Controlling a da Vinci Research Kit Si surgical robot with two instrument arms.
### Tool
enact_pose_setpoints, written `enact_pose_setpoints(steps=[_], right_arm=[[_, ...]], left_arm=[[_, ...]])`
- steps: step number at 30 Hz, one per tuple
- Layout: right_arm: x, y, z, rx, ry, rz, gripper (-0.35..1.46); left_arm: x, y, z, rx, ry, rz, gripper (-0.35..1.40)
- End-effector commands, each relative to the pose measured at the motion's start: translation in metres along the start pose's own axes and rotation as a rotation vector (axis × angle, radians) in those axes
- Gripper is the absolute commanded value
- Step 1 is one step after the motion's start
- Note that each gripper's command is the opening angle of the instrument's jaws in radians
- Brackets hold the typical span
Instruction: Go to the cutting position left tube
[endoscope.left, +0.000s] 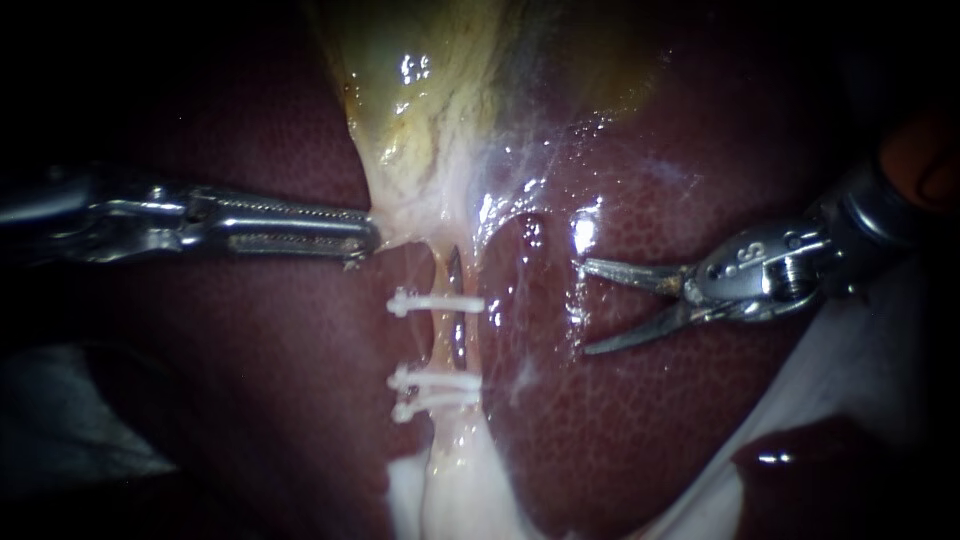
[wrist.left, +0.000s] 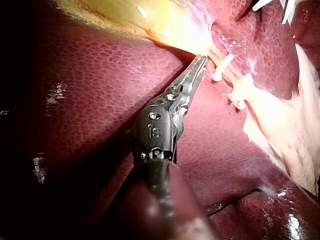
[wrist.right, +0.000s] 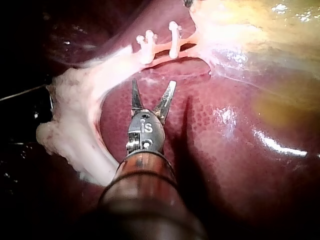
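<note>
A pale tube (endoscope.left: 441, 338) runs down from the yellow gallbladder (endoscope.left: 440, 80) across the dark red liver (endoscope.left: 680, 400). White clips cross it: one higher (endoscope.left: 436, 302), two close together lower (endoscope.left: 432, 385). A dark slit shows beside the tube between them. My left instrument (endoscope.left: 368, 238) is shut on pale tissue at the gallbladder's lower end, just above the upper clip. My right instrument (endoscope.left: 585, 307) has thin blades, open, over the liver to the right of the tube and apart from it. In the right wrist view the open blades (wrist.right: 153, 86) point at the clipped tube (wrist.right: 160, 50).
Whitish fatty tissue (wrist.right: 75, 120) hangs below the clips. Wet, glistening membrane (endoscope.left: 530, 190) spreads over the liver right of the tube. In the left wrist view the clips (wrist.left: 222, 67) lie just beyond the left instrument (wrist.left: 200, 65), with the right instrument's blade tips (wrist.left: 260, 5) farther off.
</note>
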Motion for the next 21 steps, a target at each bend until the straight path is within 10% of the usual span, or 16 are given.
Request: enact_pose_setpoints(steps=[1, 11, 21], right_arm=[[0.0000, 0.0000, 0.0000, 0.001, 0.000, -0.001, 1.44], [0.0000, 0.0000, 0.0000, 0.012, 0.003, -0.001, 1.44], [0.0014, -0.0019, 0.0041, 0.138, 0.118, 0.094, 1.44]], left_arm=[[0.0002, 0.0000, -0.0003, -0.002, -0.001, -0.001, -0.35], [0.0035, 0.0001, -0.0069, 0.018, 0.025, -0.029, -0.35], [0.0038, 0.0015, -0.0067, 0.031, 0.034, -0.021, -0.35]])
